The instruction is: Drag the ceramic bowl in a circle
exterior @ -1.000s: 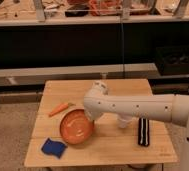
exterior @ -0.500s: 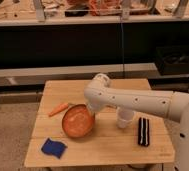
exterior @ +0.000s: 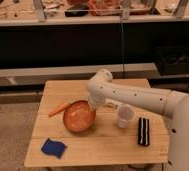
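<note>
Orange ceramic bowl (exterior: 79, 118) in closed hand (exterior: 93, 105)

The wooden surface (exterior: 103, 145) holds five things. The ceramic bowl (exterior: 79, 116) sits near the middle, with a carrot (exterior: 58, 108) touching its left edge. A white cup (exterior: 124, 117) stands to its right, then a black bar (exterior: 144, 131). A blue sponge (exterior: 54, 148) lies in front. The closed hand (exterior: 94, 106) is at the bowl's back rim.

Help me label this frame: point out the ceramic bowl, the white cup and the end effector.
ceramic bowl (exterior: 78, 118), camera view, inner floor.
white cup (exterior: 123, 121), camera view, outer wall.
end effector (exterior: 94, 106), camera view, tip at the bowl's right rim.
</note>
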`<state>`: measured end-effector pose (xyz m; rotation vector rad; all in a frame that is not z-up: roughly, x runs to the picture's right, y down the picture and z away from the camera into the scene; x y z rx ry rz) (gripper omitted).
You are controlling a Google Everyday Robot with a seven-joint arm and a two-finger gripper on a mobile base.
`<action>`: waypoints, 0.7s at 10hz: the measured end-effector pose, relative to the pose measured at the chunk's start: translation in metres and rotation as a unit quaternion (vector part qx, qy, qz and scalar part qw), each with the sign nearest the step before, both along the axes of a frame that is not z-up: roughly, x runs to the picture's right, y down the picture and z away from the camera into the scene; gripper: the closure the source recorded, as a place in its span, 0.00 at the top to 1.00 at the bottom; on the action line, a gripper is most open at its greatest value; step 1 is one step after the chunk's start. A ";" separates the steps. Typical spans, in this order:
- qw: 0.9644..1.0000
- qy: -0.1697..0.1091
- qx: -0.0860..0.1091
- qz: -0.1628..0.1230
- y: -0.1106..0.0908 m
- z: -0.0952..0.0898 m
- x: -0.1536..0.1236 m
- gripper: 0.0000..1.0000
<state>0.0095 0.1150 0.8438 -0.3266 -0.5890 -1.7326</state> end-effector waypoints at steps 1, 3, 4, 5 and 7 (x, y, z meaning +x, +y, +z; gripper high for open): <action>1.000 -0.004 -0.003 0.004 -0.003 0.004 -0.003 0.01; 1.000 -0.005 -0.006 0.011 -0.005 0.008 0.000 0.01; 1.000 -0.004 -0.008 0.015 -0.003 0.008 0.003 0.01; 1.000 0.000 -0.012 0.025 0.000 0.006 0.013 0.01; 0.999 0.008 -0.017 0.043 0.005 0.004 0.039 0.01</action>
